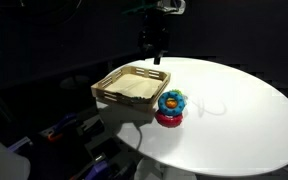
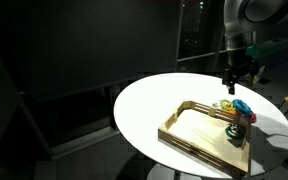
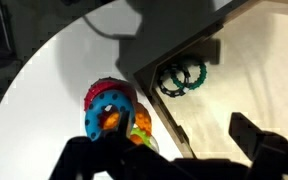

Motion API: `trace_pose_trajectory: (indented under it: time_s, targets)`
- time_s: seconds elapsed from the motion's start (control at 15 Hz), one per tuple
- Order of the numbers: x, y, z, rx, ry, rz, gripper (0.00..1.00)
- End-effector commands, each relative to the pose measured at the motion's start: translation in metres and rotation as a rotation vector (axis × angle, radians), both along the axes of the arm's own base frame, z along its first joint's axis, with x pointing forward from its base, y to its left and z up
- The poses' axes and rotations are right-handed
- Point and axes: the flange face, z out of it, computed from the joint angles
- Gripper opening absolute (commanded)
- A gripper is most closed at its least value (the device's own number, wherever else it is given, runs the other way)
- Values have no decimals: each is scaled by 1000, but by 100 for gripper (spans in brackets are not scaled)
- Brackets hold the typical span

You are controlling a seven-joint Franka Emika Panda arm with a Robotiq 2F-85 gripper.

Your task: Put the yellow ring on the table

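Jaws wide apart, empty, above wooden tray [image 1: 117, 96] rim; yellow ring [image 3: 142, 126] against blue ring [image 3: 109, 115], red ring [image 3: 102, 92].

We are looking at a light wooden tray [image 1: 134, 88] lying flat, a dark green ring [image 3: 182, 77] resting inside it near one wall. Just beside the tray, a blue ring [image 1: 171, 100] with an orange centre is sitting stacked above a red ring [image 1: 169, 119].
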Motion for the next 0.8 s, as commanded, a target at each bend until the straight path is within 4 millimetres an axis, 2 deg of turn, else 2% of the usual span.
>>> trace_pose_trajectory:
  time_s: [0.0,0.47,0.73]
  targets:
    - [-28,-6,35,81,-52,71,100]
    - [-71,-7,93,95,-174,141,100]
    - [-87,-4,126,87,-234,131,100]
